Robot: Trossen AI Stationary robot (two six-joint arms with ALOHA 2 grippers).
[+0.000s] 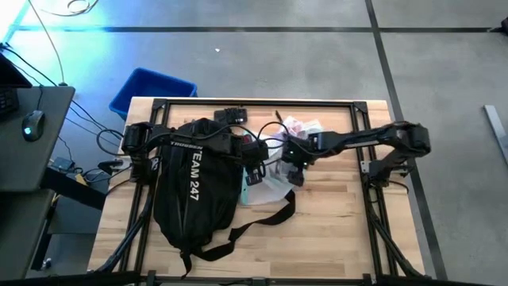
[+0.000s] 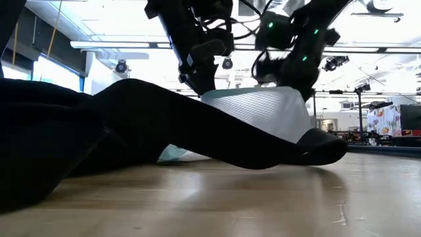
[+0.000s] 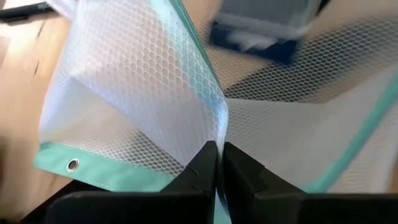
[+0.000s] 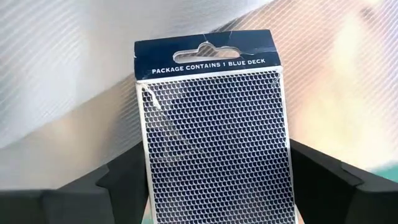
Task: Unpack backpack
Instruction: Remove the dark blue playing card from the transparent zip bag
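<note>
While the backpack [image 1: 190,191] lies at 9 o'clock on your table [image 1: 333,230], lettering up, your left gripper [image 3: 219,163] has its fingers pinched tight on a fold of the clear mesh pouch [image 3: 137,93] with teal trim, just off the backpack's 3 o'clock edge; your right gripper [image 4: 214,168] meets it there, fingers spread on either side of a blue card-deck package [image 4: 214,137], contact uncertain
</note>
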